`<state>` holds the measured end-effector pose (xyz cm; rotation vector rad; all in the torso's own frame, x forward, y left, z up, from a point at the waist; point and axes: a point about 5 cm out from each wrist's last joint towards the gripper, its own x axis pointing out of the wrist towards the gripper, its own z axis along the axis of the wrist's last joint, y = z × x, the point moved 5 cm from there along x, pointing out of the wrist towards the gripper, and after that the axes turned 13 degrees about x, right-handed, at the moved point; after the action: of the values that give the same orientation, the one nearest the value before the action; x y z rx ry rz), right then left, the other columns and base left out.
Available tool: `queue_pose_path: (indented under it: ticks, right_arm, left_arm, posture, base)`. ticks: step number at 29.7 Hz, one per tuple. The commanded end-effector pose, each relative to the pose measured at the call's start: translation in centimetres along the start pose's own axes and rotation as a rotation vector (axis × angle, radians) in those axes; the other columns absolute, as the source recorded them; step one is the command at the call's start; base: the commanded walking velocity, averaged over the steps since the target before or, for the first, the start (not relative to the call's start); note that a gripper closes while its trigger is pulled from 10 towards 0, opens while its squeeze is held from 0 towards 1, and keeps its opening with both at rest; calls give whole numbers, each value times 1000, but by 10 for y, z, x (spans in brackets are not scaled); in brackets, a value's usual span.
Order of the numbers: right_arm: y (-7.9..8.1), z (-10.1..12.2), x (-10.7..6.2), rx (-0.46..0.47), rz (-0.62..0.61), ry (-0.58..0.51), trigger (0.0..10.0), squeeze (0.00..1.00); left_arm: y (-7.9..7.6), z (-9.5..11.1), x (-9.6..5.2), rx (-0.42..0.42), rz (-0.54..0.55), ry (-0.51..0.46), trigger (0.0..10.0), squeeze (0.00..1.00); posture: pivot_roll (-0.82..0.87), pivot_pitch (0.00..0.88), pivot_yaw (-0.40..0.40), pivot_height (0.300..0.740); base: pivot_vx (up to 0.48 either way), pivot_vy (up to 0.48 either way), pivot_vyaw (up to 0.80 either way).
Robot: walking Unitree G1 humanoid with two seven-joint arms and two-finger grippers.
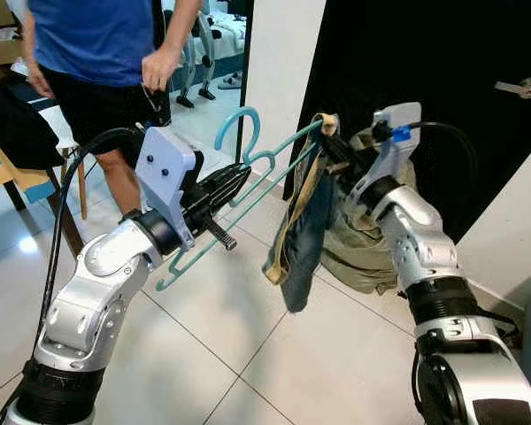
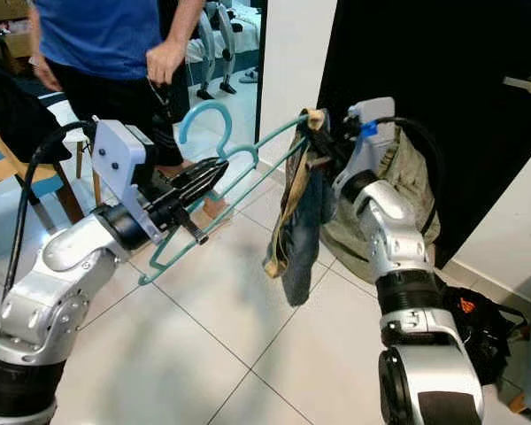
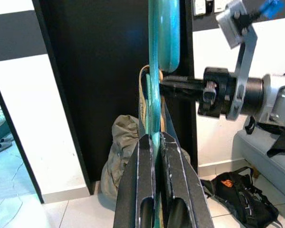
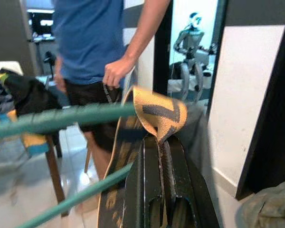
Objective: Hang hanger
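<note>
The scene is lit by artificial indoor light, with glare seen on the floor tiles [image 1: 22,243]. The right wrist view is softly blurred; the black door [image 1: 425,53] is rendered very dark.

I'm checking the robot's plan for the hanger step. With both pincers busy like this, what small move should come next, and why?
Probably the right pincer should draw the blue-and-tan cloth garment further onto the teal plastic hanger, which the left pincer holds by its middle: the garment bunches at one end.
</note>
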<state>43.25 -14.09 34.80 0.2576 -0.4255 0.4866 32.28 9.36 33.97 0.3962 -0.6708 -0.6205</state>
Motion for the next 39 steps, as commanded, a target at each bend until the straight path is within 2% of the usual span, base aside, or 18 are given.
queue_pose_path:
  ticks: [1, 2, 4, 5, 7, 9, 12, 17, 20, 21, 22, 27, 30, 31, 34, 36, 37, 39]
  right_arm:
    - [-3, 29, 0, -20, -2, -90, 10000, 0]
    - [-3, 29, 0, -20, -2, -90, 10000, 0]
    - [10, 67, 1, -82, 87, -180, 10000, 0]
    - [10, 67, 1, -82, 87, -180, 10000, 0]
    - [21, 79, 0, -117, 154, -198, 10000, 0]
    - [38, 85, -4, -153, 266, -185, 10000, 0]
    - [69, 71, -14, -162, 451, -107, 10000, 0]
    - [84, 59, -20, -154, 532, -59, 10000, 0]
    - [114, 22, -31, -114, 661, 51, 10000, 0]
    - [114, 22, -31, -114, 661, 51, 10000, 0]
    - [120, 11, -33, -107, 682, 78, 10000, 0]
    - [120, -5, -32, -118, 674, 115, 10000, 0]
    - [90, -14, -32, -160, 564, 159, 10000, 0]
    - [90, -14, -32, -160, 564, 159, 10000, 0]
    - [67, -24, -36, -215, 468, 201, 10000, 0]
    - [61, -26, -36, -210, 431, 207, 10000, 0]
    - [57, -26, -37, -203, 406, 204, 10000, 1000]
    - [52, -25, -38, -188, 363, 189, 10000, 1000]
  left_arm:
    - [2, 1, -5, -7, 15, -1, 10000, 0]
    - [2, 1, -5, -7, 15, -1, 10000, 0]
    - [8, -4, -13, -14, 30, 25, 10000, 0]
    - [8, -4, -13, -14, 30, 25, 10000, 0]
    - [10, -5, -16, -19, 32, 32, 10000, 0]
    - [13, -5, -19, -28, 32, 35, 10000, 0]
    - [13, -5, -18, -63, 23, 24, 10000, 0]
    - [9, -4, -16, -86, 5, 13, 10000, 0]
    - [-7, 0, -6, -128, -50, -22, 10000, 0]
    - [-7, 0, -6, -128, -50, -22, 10000, 0]
    - [-11, 1, -3, -137, -62, -30, 10000, 0]
    - [-15, 3, 0, -144, -68, -42, 10000, 0]
    - [-6, 3, -3, -123, -38, -31, 10000, 0]
    - [-6, 3, -3, -123, -38, -31, 10000, 0]
    - [-2, 2, -4, -115, -23, -23, 10000, 0]
    - [-2, 1, -4, -114, -21, -21, 10000, 0]
    - [-2, 1, -4, -112, -18, -20, 10000, 0]
    - [-2, 0, -4, -109, -16, -17, 10000, 0]
  posture:
    - [1, 187, -125, 740]
    - [1, 187, -125, 740]
    - [-2, 186, -124, 740]
    - [-2, 186, -124, 740]
    - [-2, 185, -123, 740]
    - [0, 188, -124, 740]
    - [-3, 188, -121, 740]
    - [-10, 188, -119, 740]
    - [-14, 187, -120, 740]
    - [-14, 187, -120, 740]
    - [-14, 187, -120, 740]
    - [-9, 187, -123, 740]
    - [-9, 190, -126, 740]
    - [-9, 190, -126, 740]
    - [-11, 192, -124, 740]
    - [-11, 192, -123, 740]
    - [-12, 193, -121, 740]
    - [-10, 195, -119, 740]
  base:
    - [0, 0, 0]
    - [0, 0, 0]
    - [0, 0, 0]
    - [0, 0, 0]
    - [0, 0, 0]
    - [0, 0, 0]
    - [0, 0, 0]
    - [0, 0, 0]
    - [0, 0, 0]
    - [0, 0, 0]
    - [0, 0, 0]
    - [0, 0, 0]
    - [0, 0, 0]
    - [0, 0, 0]
    - [0, 0, 0]
    - [0, 0, 0]
    - [0, 0, 0]
    - [0, 0, 0]
